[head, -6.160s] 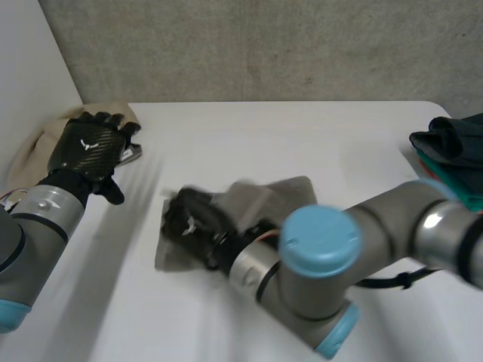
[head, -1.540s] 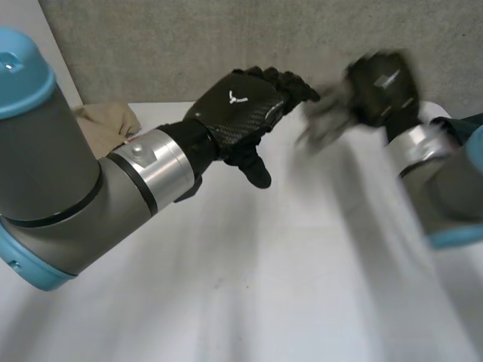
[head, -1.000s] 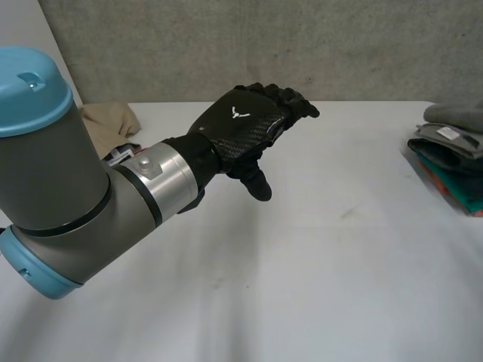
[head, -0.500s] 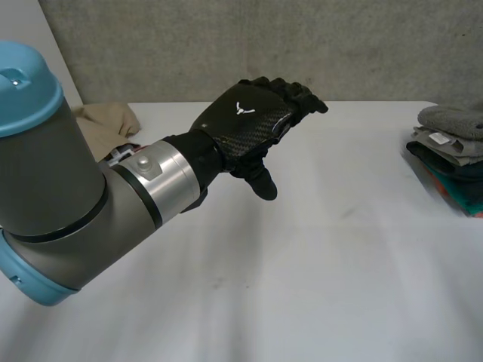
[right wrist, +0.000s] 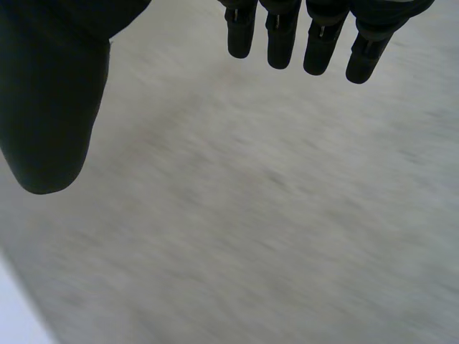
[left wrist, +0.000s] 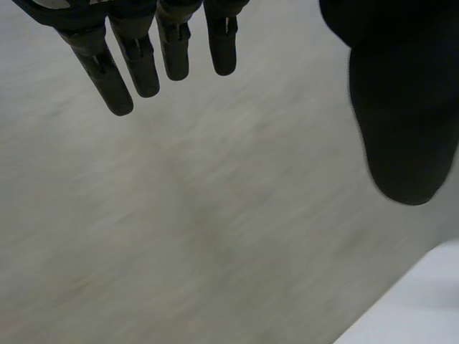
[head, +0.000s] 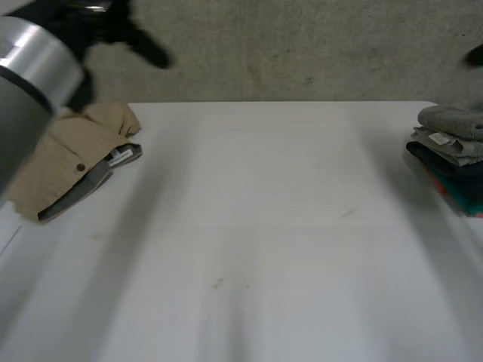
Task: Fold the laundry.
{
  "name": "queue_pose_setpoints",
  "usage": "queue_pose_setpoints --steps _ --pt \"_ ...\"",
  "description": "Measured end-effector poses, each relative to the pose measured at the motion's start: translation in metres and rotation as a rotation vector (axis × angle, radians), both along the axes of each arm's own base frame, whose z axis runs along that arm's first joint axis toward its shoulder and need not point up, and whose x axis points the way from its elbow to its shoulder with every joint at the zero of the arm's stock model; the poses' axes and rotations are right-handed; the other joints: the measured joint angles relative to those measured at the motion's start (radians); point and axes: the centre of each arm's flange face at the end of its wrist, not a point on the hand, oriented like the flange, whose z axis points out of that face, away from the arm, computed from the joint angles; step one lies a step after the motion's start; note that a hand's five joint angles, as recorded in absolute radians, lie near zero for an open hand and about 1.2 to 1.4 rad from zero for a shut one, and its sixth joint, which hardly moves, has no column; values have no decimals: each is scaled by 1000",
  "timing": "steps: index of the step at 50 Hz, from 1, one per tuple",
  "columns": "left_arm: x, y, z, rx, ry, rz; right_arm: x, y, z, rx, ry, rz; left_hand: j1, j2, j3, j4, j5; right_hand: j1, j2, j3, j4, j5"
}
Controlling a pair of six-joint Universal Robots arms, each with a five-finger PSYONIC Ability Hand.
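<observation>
Open tabletop (head: 264, 226), beige garment (head: 72, 162) left, stack (head: 451, 147) right

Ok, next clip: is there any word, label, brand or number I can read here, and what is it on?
No text here can be read.
Label on the beige garment at the left in the head view: too small to read.
White tag on the stack of folded clothes at the right: too small to read.
</observation>
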Motion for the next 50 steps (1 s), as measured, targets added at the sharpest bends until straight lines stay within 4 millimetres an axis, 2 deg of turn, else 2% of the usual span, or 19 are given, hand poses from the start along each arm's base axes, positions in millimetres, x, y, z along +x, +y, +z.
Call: queue_pose_setpoints --steps 2,3,4,6,8,11,12,15,22,28,30,31,33,34,35,38,42,46,50 --pt "23 -23 -10 13 -56 115 21 17 -21 45 11 82 0 0 0 0 0 0 0 0 0 0" --pt "23 -23 -10 13 -56 115 21 17 -21 45 11 82 0 0 0 0 0 0 0 0 0 0" --pt "48 -48 -28 41 -139 226 39 34 -44 113 27 150 0 0 0 0 0 0 0 0 0 0" --pt "64 -66 -44 67 -204 291 48 44 -60 166 41 185 0 0 0 0 0 0 0 0 0 0" --pt "86 -92 -71 109 -297 367 60 58 -85 257 69 224 0 0 0 0 0 0 0 0 0 0" --pt "116 -129 -112 160 -401 443 69 72 -115 377 117 250 0 0 0 0 -2 0 0 0 0 0" --pt "120 -134 -119 166 -414 452 70 73 -119 392 124 252 0 0 0 0 -2 0 0 0 0 0" --pt "145 -172 -165 187 -470 474 74 83 -147 498 184 252 0 0 0 0 -2 0 0 0 0 0" --pt "167 -223 -234 150 -483 385 71 90 -178 596 252 218 0 0 0 0 -2 0 0 0 0 0" --pt "178 -244 -271 162 -479 365 67 90 -189 627 258 207 26 27 19 25 28 0 0 0 0 0" --pt "179 -248 -279 168 -479 369 67 90 -191 627 257 205 348 303 295 307 304 0 0 0 0 0" --pt "179 -249 -280 169 -479 370 67 89 -191 626 256 205 396 368 360 372 367 0 0 0 0 0" --pt "177 -250 -283 172 -479 375 67 89 -191 622 255 203 739 735 721 737 695 0 0 0 0 0" --pt "175 -250 -282 172 -476 376 67 88 -191 619 254 203 837 873 859 867 825 0 0 0 0 0" --pt "172 -249 -279 169 -473 376 67 88 -191 618 253 202 890 929 911 930 889 0 0 0 0 0" --pt "160 -245 -257 142 -451 368 67 87 -190 613 252 202 895 957 944 964 909 0 0 0 0 0" --pt "132 -227 -211 101 -361 322 67 87 -190 609 251 200 895 958 945 964 909 0 0 0 0 0" --pt "80 -187 -157 92 -173 187 65 85 -188 604 246 182 907 960 945 965 933 0 0 0 0 0" --pt "22 -133 -116 117 6 7 61 80 -186 600 236 145 907 960 946 965 938 0 0 0 0 0"
